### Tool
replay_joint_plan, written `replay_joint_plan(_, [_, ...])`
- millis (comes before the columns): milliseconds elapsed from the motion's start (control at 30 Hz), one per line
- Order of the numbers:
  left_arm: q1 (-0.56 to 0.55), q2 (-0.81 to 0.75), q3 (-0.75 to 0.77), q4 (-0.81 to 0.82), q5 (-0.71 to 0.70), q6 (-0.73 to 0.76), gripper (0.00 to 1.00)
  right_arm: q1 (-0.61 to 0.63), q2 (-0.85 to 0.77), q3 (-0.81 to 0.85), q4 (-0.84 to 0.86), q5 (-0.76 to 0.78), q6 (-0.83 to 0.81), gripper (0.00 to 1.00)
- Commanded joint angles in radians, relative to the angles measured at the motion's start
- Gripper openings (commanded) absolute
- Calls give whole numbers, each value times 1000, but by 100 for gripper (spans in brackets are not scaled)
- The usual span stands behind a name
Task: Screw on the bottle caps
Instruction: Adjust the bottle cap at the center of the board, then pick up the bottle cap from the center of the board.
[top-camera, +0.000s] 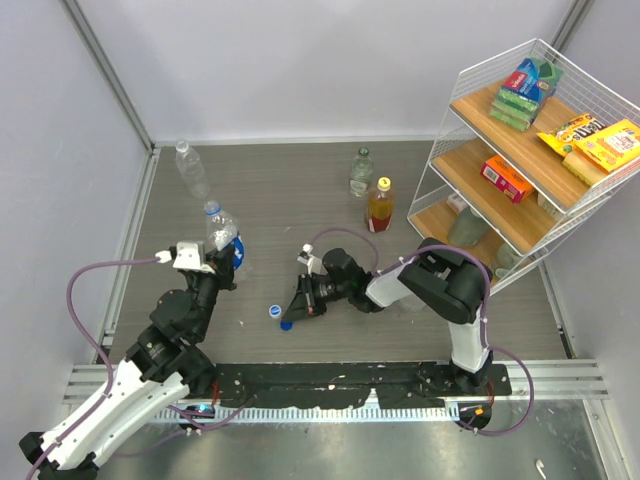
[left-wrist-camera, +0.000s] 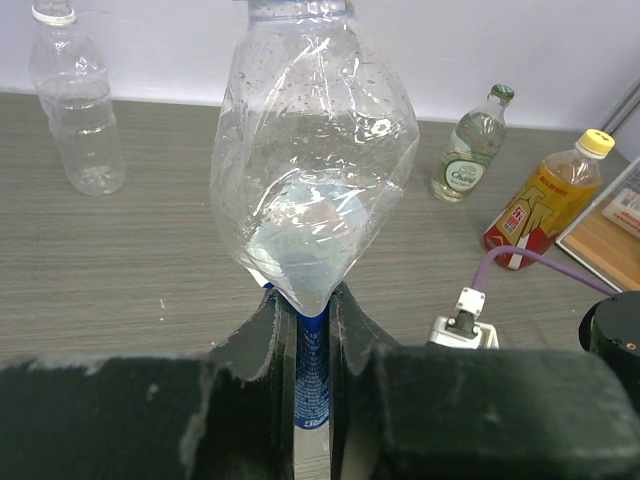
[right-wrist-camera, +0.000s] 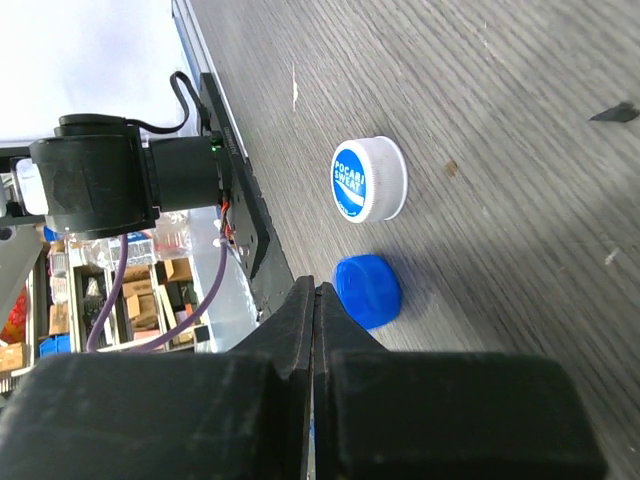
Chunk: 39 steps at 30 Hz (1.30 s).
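Note:
My left gripper (top-camera: 216, 262) (left-wrist-camera: 305, 300) is shut on the lower end of a crumpled clear bottle (top-camera: 221, 234) (left-wrist-camera: 315, 170); its blue label (left-wrist-camera: 312, 370) shows between the jaws. The bottle's neck runs out of the top of the left wrist view. My right gripper (top-camera: 298, 306) (right-wrist-camera: 316, 290) hangs low over the table, shut with nothing between its fingers. Just beside its tips lies a dark blue cap (top-camera: 286, 323) (right-wrist-camera: 367, 290). A white cap with a blue middle (top-camera: 274, 311) (right-wrist-camera: 368, 178) lies a little beyond.
A clear bottle (top-camera: 190, 168) (left-wrist-camera: 78, 110) stands at the back left. A green-labelled bottle (top-camera: 361, 172) (left-wrist-camera: 472, 150) and an amber bottle (top-camera: 379, 205) (left-wrist-camera: 545, 200) with a yellow cap stand mid-back. A wire shelf (top-camera: 455, 135) with snack boxes fills the right.

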Motion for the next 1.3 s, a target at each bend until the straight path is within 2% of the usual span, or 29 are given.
replay_joint_plan(0, [1, -14, 1, 45, 6, -20, 0, -7, -79, 20, -6, -8, -19, 1])
replay_joint_plan(100, [1, -17, 0, 45, 9, -21, 0, -7, -71, 6, 127, -86, 78, 1])
replay_joint_plan(133, [1, -16, 0, 45, 11, -21, 0, -7, -62, -6, 261, -104, 178, 1])
replay_joint_plan(200, [1, -17, 0, 45, 9, -21, 0, -6, -34, -10, 362, -135, 254, 1])
replay_joint_plan(233, [1, -17, -3, 45, 11, -21, 0, -4, -37, -2, 332, -123, 190, 1])
replay_joint_plan(267, [1, -19, 0, 45, 11, -21, 0, 0, -46, 15, 184, -106, 133, 6])
replay_joint_plan(300, [1, -19, 0, 45, 11, -21, 0, 3, -80, 32, 85, -36, -25, 15])
replay_joint_plan(333, [1, -20, -2, 43, 9, -21, 0, 20, -97, 77, -165, 4, -103, 24])
replay_joint_plan(367, [1, -20, -3, 45, 9, -21, 0, 33, -137, 119, -357, 101, -246, 27])
replay_joint_plan(467, [1, -19, -2, 45, 11, -21, 0, 107, -191, 197, -622, 350, -468, 40])
replay_joint_plan(567, [1, -22, -2, 45, 11, -23, 0, 184, -211, 265, -805, 484, -652, 49])
replay_joint_plan(667, [1, -28, -3, 45, 9, -24, 0, 249, -220, 285, -830, 593, -766, 55])
replay_joint_plan(900, [0, -34, -7, 45, 9, -24, 0, 347, -148, 380, -929, 819, -872, 59])
replay_joint_plan(1267, [1, -39, -10, 45, 9, -26, 0, 378, -88, 383, -893, 874, -883, 54])
